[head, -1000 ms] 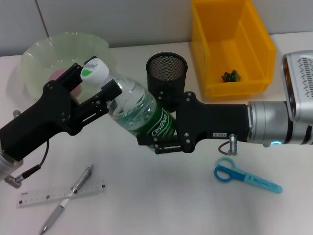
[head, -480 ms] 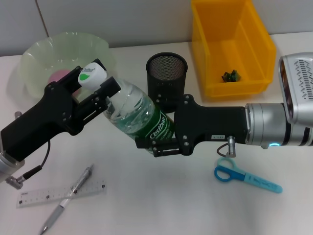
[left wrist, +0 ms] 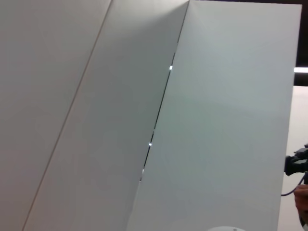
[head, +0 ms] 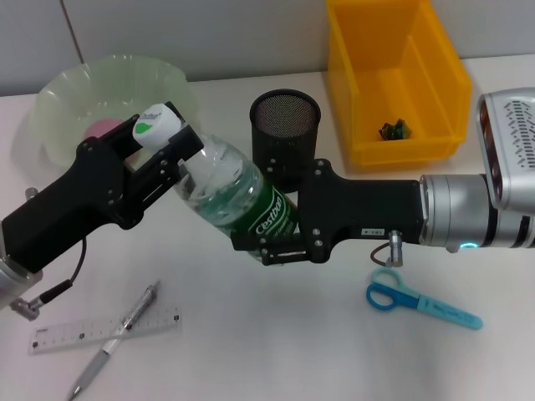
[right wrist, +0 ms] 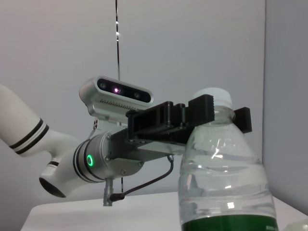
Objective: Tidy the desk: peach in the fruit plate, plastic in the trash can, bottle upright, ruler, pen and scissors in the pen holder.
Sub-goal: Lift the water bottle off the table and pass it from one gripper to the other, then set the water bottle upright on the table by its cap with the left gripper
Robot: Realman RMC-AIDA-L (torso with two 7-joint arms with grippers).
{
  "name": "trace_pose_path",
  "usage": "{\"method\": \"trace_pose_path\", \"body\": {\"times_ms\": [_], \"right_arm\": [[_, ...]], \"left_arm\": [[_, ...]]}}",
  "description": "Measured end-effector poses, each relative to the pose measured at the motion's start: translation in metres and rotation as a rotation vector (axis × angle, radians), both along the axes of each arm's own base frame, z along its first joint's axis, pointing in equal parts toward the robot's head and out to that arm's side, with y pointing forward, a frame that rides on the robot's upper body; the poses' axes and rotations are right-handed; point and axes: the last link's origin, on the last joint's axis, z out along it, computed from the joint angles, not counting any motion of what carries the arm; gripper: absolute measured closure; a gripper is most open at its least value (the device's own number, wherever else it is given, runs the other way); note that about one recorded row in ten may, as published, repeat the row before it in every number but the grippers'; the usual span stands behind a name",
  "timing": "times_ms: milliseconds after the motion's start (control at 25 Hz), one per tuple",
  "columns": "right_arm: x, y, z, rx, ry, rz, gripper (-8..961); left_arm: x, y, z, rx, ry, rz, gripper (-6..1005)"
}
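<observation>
The bottle (head: 238,196) is held off the tabletop (head: 276,334) by the right hand, tilted, with its white-and-green cap up toward the robot's left and its green-labelled lower half down toward the right. The left hand (head: 163,150) is closing around the neck just under the cap; in the right wrist view its black fingers (right wrist: 211,113) bracket the neck on both sides. The right hand (head: 272,242) grips the labelled base end, its fingers closed against the green band.

Just behind the bottle stands the pen holder (head: 285,138), upright, close to the right hand's black body. To its right sits the trash can (head: 435,50) with a small dark-green scrap on its floor. At the far left is the fruit plate (head: 63,92) — the peach (head: 104,127) shows inside it, partly hidden by the left hand.

Nearer the robot, the scissors (head: 422,302) lie flat below the right arm. At the lower left the ruler (head: 63,334) lies flat with the pen (head: 113,342) crossing over it.
</observation>
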Motion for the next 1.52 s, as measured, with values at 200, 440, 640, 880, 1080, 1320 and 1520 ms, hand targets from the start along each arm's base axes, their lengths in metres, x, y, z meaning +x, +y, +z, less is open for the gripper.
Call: {"method": "trace_pose_path", "body": {"times_ms": [200,440,640,880,1080,1320,1520], "right_arm": [[0.0,0.0,0.0,-0.003,0.001,0.0,182],[0.002,-0.002,0.001,-0.012,0.004,-0.008,182],[0.002,-0.002,0.0,-0.013,0.002,-0.01,156],[0.001,-0.002,0.0,-0.022,0.005,-0.015,139],[0.0,-0.003,0.002,-0.045,0.01,-0.019,132],[0.006,-0.007,0.005,-0.035,0.002,-0.024,129],[0.012,-0.01,0.008,-0.022,0.008,-0.045,129]], "left_arm": [[0.001,0.0,0.001,0.003,0.002,-0.009,549],[0.002,0.0,0.002,0.003,-0.002,-0.024,549],[0.003,-0.001,0.002,0.004,-0.006,-0.029,550],[0.004,-0.001,0.002,0.004,-0.008,-0.031,550],[0.005,-0.001,0.002,0.005,-0.011,-0.032,551],[0.004,-0.001,0.002,0.008,-0.013,-0.028,552],[0.002,-0.001,0.004,0.019,-0.009,-0.026,553]]}}
